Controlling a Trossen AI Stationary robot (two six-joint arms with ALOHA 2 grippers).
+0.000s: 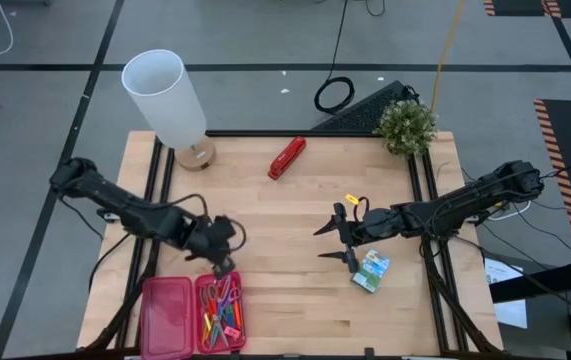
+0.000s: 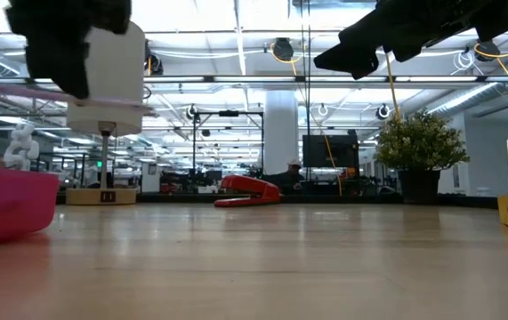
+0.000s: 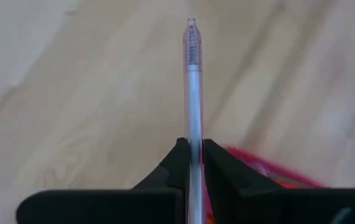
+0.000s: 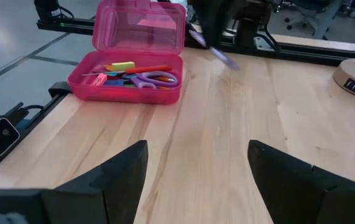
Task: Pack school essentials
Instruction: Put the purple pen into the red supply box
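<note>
A white lamp (image 1: 170,100) stands near the worktop's (image 1: 285,210) far left corner, a red stapler (image 1: 287,157) lies by the far edge, and a small potted plant (image 1: 406,127) sits at the far right corner. The open pink case (image 1: 193,316) rests at the near edge, left of the middle, with scissors (image 4: 154,79) and other stationery inside. Just above its far side, the left claw (image 1: 220,262) is clenched on a thin clear pen (image 3: 193,99). The right claw (image 1: 337,242) hangs spread wide near the worktop's middle, the green crayon box (image 1: 371,271) just beside it.
</note>
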